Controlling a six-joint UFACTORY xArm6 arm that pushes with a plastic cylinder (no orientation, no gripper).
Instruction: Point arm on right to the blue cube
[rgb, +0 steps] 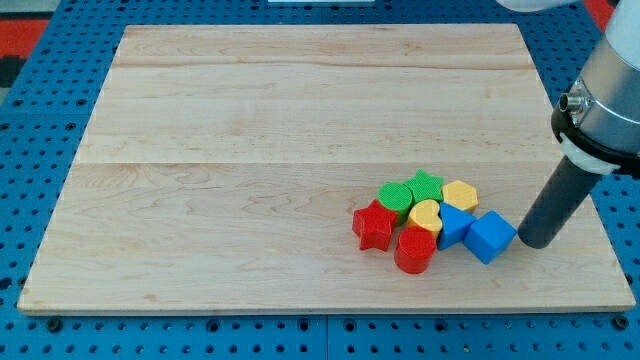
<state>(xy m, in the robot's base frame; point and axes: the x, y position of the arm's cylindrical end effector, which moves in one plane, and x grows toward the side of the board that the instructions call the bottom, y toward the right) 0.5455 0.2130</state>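
There are no jaws on this arm to be apart or together; it ends in a straight dark rod, and my tip (531, 243) rests on the table (300, 150) just beside the blue cube (490, 237), on the cube's right as the view shows it. A thin gap seems to separate the two, though at this size I cannot rule out a light touch. That placement reads as deliberate: the task asks the arm to point at the cube from its right, and the rod leans down from the view's upper right so that its end lands on exactly that side, without crowding the neighbours.

The blue cube is the rightmost piece of a tight cluster. It looks solid and bright blue, turned so that one corner faces the view's bottom, its top face lighter than its two visible sides. Immediately left of the cube sits a second blue block (453, 225), shape unclear, touching or nearly so. Up and left of the cube lies a yellow hexagon (460, 194). Further left of the cube come a yellow heart (425, 214), a red cylinder-like block (414, 250), a green star (425, 184), a green round block (395, 197), and, farthest from the cube, a red star (373, 225).

I judge the pointing essentially done.
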